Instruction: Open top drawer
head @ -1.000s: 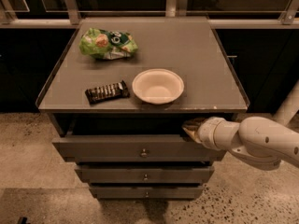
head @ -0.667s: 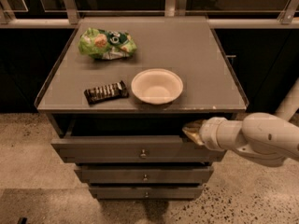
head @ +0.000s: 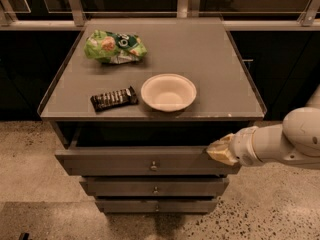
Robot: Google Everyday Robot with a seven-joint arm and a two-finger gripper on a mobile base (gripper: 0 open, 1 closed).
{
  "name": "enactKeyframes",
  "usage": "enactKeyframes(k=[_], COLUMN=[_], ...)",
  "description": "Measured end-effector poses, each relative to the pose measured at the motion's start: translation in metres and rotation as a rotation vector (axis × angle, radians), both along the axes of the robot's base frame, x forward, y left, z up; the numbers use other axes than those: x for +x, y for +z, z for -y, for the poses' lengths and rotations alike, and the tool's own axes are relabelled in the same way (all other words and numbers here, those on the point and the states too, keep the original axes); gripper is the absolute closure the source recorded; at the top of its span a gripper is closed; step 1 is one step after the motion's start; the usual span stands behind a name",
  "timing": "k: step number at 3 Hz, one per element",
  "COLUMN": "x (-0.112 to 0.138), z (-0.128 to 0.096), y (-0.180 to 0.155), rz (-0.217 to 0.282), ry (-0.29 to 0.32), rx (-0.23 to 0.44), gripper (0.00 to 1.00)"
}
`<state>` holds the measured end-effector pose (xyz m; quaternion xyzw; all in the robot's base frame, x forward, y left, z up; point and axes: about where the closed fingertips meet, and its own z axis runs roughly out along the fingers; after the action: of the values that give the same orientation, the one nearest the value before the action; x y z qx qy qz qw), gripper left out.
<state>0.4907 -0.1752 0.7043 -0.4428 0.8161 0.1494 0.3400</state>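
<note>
While I am steering, the gripper [head: 221,151] is resting at the right end of the top drawer [head: 125,162], just under the tabletop [head: 215,59], apparently on its upper edge. The drawer front is running leftward from it. The gripper is closed.

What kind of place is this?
Probably an office snack corner: a chip bag, a snack bar and a bowl on a drawer cabinet. The end effector is at the top drawer, right end.

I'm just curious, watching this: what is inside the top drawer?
The top drawer stands partly pulled out, the gripper at its right front corner. The opening shows only dark shadow under the tabletop; whether anything lies inside is hidden.
</note>
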Motion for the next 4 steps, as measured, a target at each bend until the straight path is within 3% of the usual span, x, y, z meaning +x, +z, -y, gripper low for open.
enactKeyframes(k=[1, 3, 4], x=[-0.010, 0.032, 0.032], z=[-0.006, 0.003, 0.001], y=[-0.001, 0.027, 0.028], rz=[-0.029, 0.152, 0.154], ry=[0.029, -0.059, -0.055], rx=[0.013, 0.073, 0.071], gripper=[1.00, 1.00, 1.00])
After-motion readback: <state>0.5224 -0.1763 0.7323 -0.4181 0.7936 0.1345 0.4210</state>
